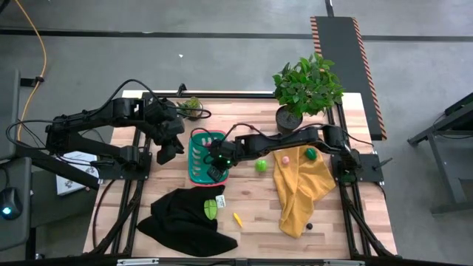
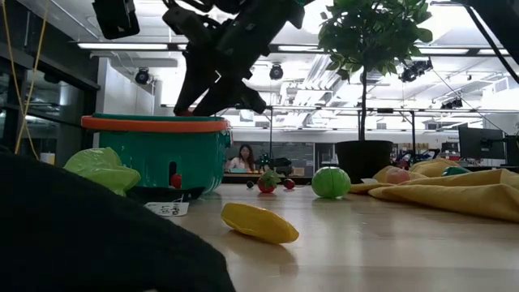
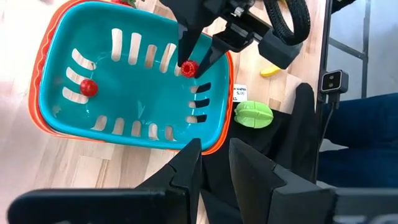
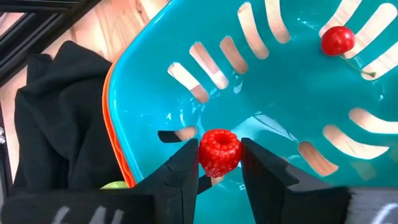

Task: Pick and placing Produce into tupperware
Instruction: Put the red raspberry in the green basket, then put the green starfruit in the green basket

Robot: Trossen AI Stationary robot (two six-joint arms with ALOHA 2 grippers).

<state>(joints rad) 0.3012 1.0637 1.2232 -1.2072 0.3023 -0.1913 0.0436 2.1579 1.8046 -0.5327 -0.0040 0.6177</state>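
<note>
Overhead, the right gripper (image 1: 216,161) reaches into the teal basket (image 1: 198,171), while the left gripper (image 1: 167,151) waits just beside the basket's outer wall; a green ball (image 1: 261,165) lies between the basket and the yellow cloth (image 1: 301,191). At table height, a yellow banana (image 2: 249,222) lies in front of the basket (image 2: 154,154), a leafy green vegetable (image 2: 102,169) beside it on the black cloth (image 2: 81,235). From the left wrist, that arm's jaws stand slightly apart, empty, over the basket's rim (image 3: 211,140). From the right wrist, the jaws are clamped on a red raspberry (image 4: 219,151) above the slotted floor, where a red cherry lies.
</note>
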